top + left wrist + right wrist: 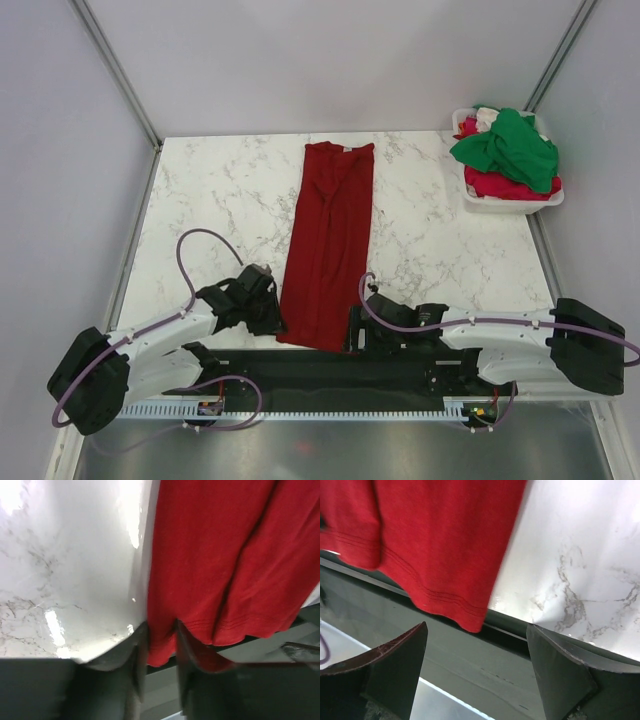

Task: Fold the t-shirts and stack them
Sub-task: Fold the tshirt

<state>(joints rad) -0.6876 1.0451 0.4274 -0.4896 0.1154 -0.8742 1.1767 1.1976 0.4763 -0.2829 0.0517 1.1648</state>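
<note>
Left claw (160, 626) pinched shut on dark red t-shirt (328, 240) hem corner, right claw (476, 627) wide, near its other hem corner

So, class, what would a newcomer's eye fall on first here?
A dark red t-shirt runs as a long strip down the table, hem over the near edge. The left fingers pinch one hem corner; the right fingers gape near the other. A green shirt tops the white basket, far right.

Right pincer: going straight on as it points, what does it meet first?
Probably the hem corner of the dark red t-shirt, hanging over the table edge ahead of the open right pincer; depth is unclear.
</note>
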